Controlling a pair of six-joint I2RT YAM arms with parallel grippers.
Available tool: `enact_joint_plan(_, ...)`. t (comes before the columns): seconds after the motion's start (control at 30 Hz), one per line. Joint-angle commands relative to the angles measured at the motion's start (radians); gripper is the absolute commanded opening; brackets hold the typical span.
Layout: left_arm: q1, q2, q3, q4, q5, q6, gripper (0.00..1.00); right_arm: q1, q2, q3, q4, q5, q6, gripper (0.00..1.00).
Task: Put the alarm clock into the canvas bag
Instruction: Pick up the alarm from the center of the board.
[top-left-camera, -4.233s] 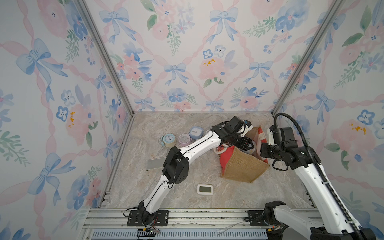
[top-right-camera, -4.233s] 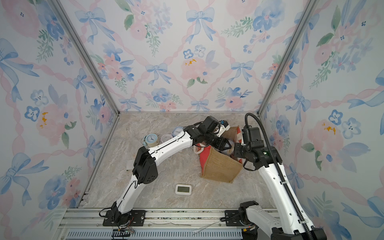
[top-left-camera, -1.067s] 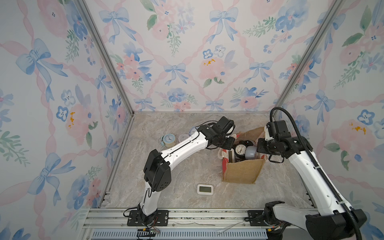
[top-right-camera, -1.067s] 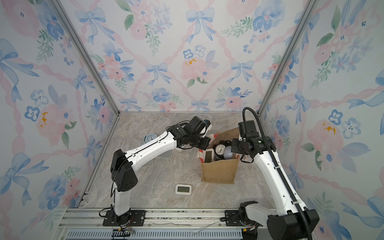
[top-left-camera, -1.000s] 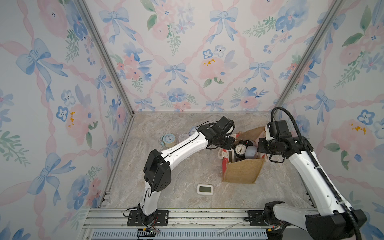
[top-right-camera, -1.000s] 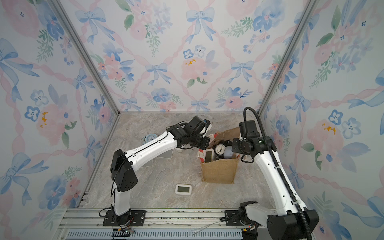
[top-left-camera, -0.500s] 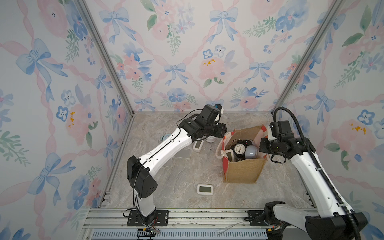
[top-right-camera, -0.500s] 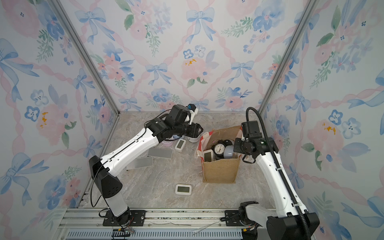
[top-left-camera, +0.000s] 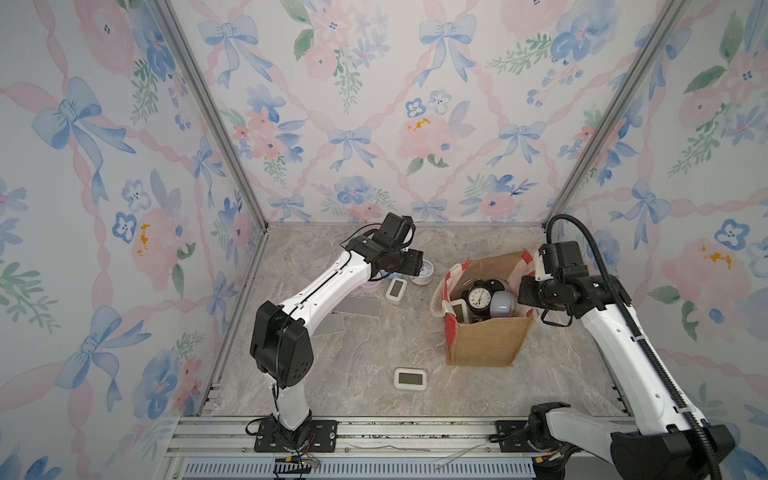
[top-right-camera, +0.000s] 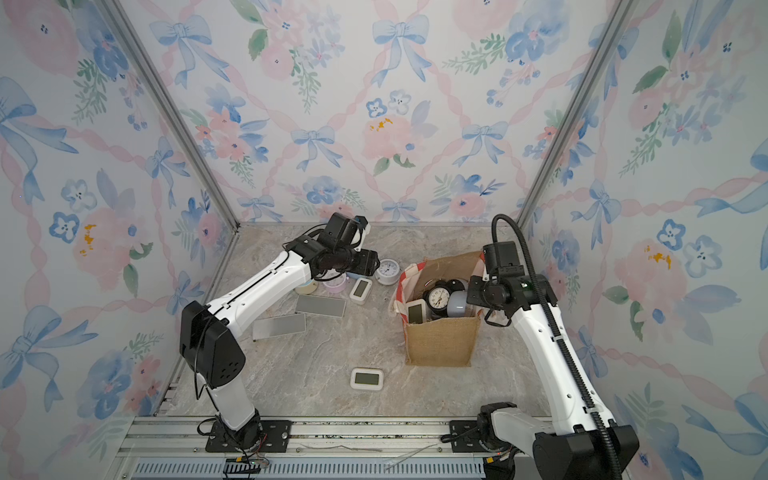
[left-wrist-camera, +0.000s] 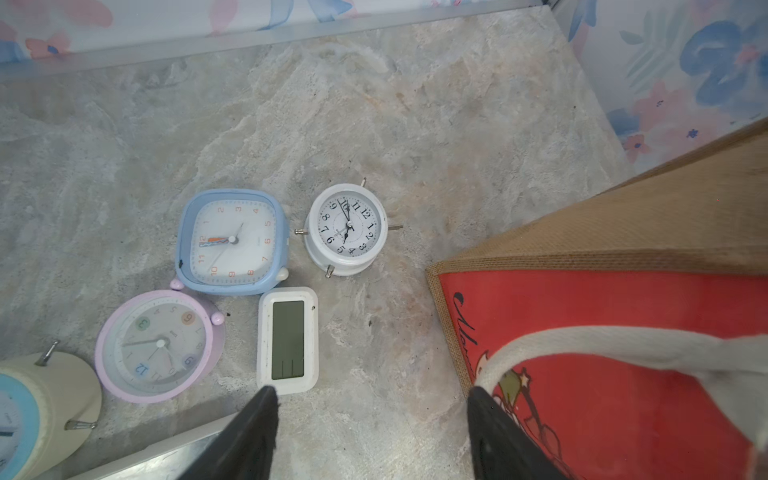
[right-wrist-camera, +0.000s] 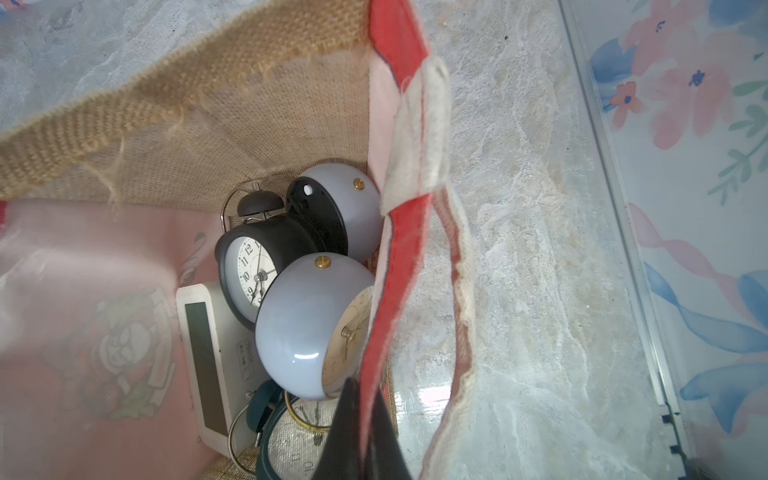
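- Shows the left gripper (left-wrist-camera: 371, 392) withdrawn from the mouth of the canvas bag (top-left-camera: 486, 340), occupied a second ago, and now poised above the back of the table (top-left-camera: 374, 353), over loose clocks; jaws spread wide, nothing between them.
- Shows the right gripper (right-wrist-camera: 363, 395) pinched on the rim of the bag's red side panel, keeping the mouth open.
- Points, as a judgement, to one delivery just finished and the next pick in preparation.
- Counts at least five alarm clocks inside the bag: one black twin-bell clock (right-wrist-camera: 249, 270), two grey domed clocks (right-wrist-camera: 307, 328), one upright digital clock (right-wrist-camera: 208, 353), and one dark teal clock (right-wrist-camera: 259, 411) half hidden beneath.
- Counts six alarm clocks left on the table. Groups five together: one blue square clock (left-wrist-camera: 232, 243), one white round clock (left-wrist-camera: 347, 228), one pink round clock (left-wrist-camera: 156, 345), one cream clock (left-wrist-camera: 45, 407) and one flat-lying digital clock (left-wrist-camera: 288, 340). Sets one lone digital clock (top-left-camera: 410, 378) apart, near the front rail.
- Adds two flat grey panels (top-left-camera: 359, 306) beside the group, kind unclear.
- Counts one bag in all.
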Motion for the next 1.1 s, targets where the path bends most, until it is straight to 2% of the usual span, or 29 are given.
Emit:
enact_joint_plan(0.0,0.006,0.078,-0.019,-0.003,-0.05,0.036,0.76,-0.007,-0.021,0.011,0.036,-0.007,-0.006,0.0)
enact_joint_plan(0.1,0.009,0.137,-0.024,-0.003,-0.072,0.047,0.82,-0.007,-0.018,0.016,0.035,-0.007,-0.008,0.0)
enact_joint_plan(0.2,0.02,0.187,-0.024,-0.002,-0.076,0.052,0.93,-0.007,-0.016,0.018,0.035,-0.008,-0.008,0.0)
enact_joint_plan(0.53,0.053,0.286,-0.034,-0.001,-0.079,0.063,0.96,-0.007,-0.014,0.009,0.038,-0.009,-0.01,0.0)
enact_joint_plan(1.07,0.065,0.413,-0.002,0.003,-0.052,0.077,0.77,-0.008,-0.03,-0.004,0.031,-0.003,-0.007,0.0)
